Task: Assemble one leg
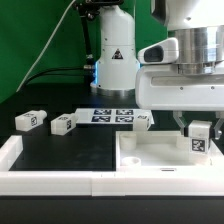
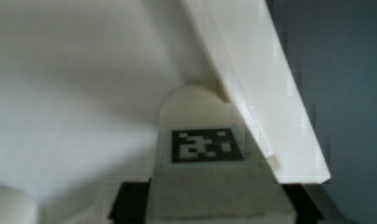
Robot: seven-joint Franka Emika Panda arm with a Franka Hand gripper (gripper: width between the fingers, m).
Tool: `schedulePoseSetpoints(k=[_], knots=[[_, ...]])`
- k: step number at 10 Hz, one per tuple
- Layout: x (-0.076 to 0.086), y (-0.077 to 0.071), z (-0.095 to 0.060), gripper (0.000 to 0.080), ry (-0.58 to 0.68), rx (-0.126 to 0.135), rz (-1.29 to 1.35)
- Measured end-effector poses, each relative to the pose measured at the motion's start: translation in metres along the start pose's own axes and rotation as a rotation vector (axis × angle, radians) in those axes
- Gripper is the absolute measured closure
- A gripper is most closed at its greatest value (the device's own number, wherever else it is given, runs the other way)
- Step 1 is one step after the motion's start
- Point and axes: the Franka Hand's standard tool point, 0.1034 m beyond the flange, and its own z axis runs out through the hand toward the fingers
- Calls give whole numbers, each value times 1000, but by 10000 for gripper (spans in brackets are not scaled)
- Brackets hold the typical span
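Observation:
My gripper (image 1: pixel 200 128) is shut on a white leg (image 1: pixel 200 136) with a black-and-white tag and holds it upright over the near right corner of the large flat white square piece (image 1: pixel 150 160). In the wrist view the held leg (image 2: pixel 206 150) fills the lower middle, its rounded end against the white piece (image 2: pixel 78 90) next to a raised white rim (image 2: pixel 256 80). The black fingers (image 2: pixel 132 200) press both its sides. Three more legs lie on the black table: one (image 1: pixel 30 119), a second (image 1: pixel 63 123) and a third (image 1: pixel 143 121).
The marker board (image 1: pixel 108 115) lies at the back by the arm's base (image 1: pixel 112 70). A white frame (image 1: pixel 30 180) borders the black work area at the front and on the exterior view's left.

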Motion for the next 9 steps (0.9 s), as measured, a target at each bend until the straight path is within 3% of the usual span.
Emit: schedulePoseSetpoints(k=[4,8,9], knots=[[-2,-2,1,508,-5,6,508],[-2,-2,2,508,-16,17,541],[-2,-2,2,299,-15,17,529]])
